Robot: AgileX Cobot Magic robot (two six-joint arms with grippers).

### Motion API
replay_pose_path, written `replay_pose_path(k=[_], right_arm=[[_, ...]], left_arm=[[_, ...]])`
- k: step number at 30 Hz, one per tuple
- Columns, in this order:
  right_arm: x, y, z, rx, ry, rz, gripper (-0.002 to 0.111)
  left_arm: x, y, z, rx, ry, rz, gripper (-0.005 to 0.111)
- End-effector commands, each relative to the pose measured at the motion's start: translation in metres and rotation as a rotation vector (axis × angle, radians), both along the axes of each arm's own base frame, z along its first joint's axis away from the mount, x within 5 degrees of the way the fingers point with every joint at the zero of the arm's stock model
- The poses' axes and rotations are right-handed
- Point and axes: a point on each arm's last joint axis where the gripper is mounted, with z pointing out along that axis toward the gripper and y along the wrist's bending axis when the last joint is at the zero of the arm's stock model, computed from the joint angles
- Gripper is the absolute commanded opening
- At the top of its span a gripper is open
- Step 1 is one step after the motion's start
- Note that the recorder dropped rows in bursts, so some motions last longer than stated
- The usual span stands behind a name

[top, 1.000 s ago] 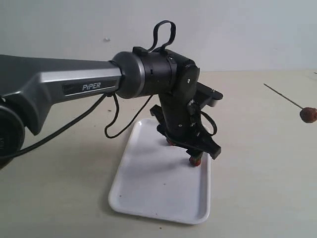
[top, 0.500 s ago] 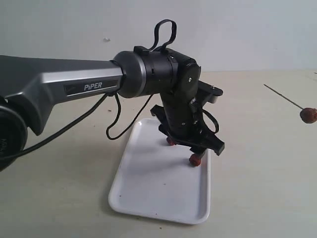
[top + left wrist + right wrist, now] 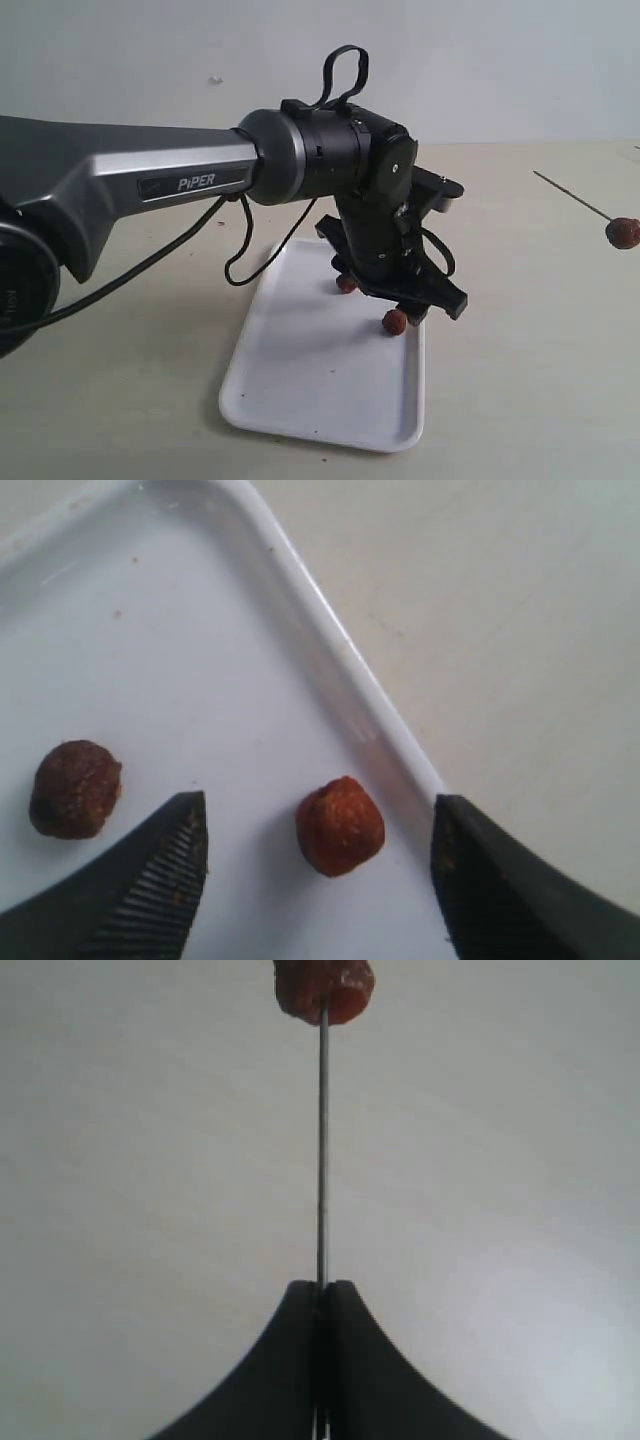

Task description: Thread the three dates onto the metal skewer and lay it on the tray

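Just under the left gripper (image 3: 318, 810): a reddish-brown near date (image 3: 340, 826) lies on the tray (image 3: 340, 650), between the two fingers and slightly closer to the rim-side one.
Left gripper state: spread wide, pointing down at the tray, touching nothing.
Near date's place: just beside the tray's long rim, on the side toward the right arm. By my judgement, a closing finger has little room between fruit and rim.
Second date (image 3: 75, 788): also on the tray, outside the jaws, beyond the ribbed finger.
Right gripper (image 3: 320, 1290): pressed together on the metal skewer (image 3: 322, 1140), which runs straight out from its tips.
Third date (image 3: 323, 985): already threaded on the rod.
Skewer's axis: in the exterior view it slants above the table (image 3: 520, 380) at the far right, well apart from the tray, with its free end toward the left arm's side.
Nearer arm: the left, so the pick looks to be its job.
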Motion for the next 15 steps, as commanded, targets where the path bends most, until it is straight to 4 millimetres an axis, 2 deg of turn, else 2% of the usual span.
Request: replay_pose_path(k=[1,6,15], right_arm=[[0.000,-0.002,0.000,-0.004,-0.003,-0.010,0.000],[0.000,-0.002,0.000,-0.004,-0.003,-0.010,0.000],[0.000,-0.002,0.000,-0.003,-0.004,-0.012,0.000]], left_arm=[[-0.002,-0.004,0.002,-0.019,-0.006,0.003,0.063],[-0.001,-0.004,-0.001,-0.014,-0.002,0.003,0.063],[-0.001,-0.004,-0.022,0.025,0.027,0.003,0.063]])
